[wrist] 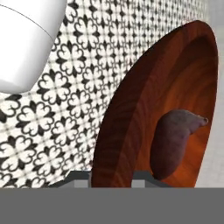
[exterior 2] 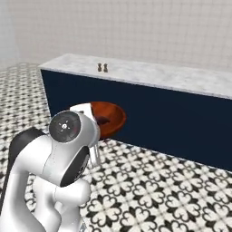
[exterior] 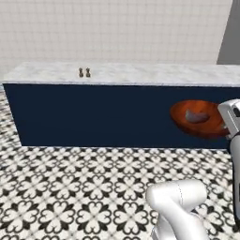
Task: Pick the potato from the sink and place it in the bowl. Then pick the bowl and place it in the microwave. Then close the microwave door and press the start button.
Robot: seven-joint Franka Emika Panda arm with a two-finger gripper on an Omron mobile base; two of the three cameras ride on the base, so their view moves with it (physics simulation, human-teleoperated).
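The glossy reddish-brown bowl (exterior: 187,123) hangs in the air in front of a navy counter, tilted, with the brownish potato (exterior: 197,116) lying inside it. My gripper (wrist: 112,177) is shut on the bowl's rim (wrist: 127,113), one finger on each side of the wall. In the hand view the potato (wrist: 174,144) rests against the inner wall of the bowl. From the right base view the bowl (exterior 2: 112,117) peeks out behind my arm's upper joint. The sink, the microwave and its door are out of view.
A long navy counter (exterior: 93,112) with a marble top runs across ahead, with two small brown shakers (exterior: 84,72) on it. Black-and-white patterned floor tiles (exterior: 70,187) lie between the base and the counter. A pale tiled wall stands behind.
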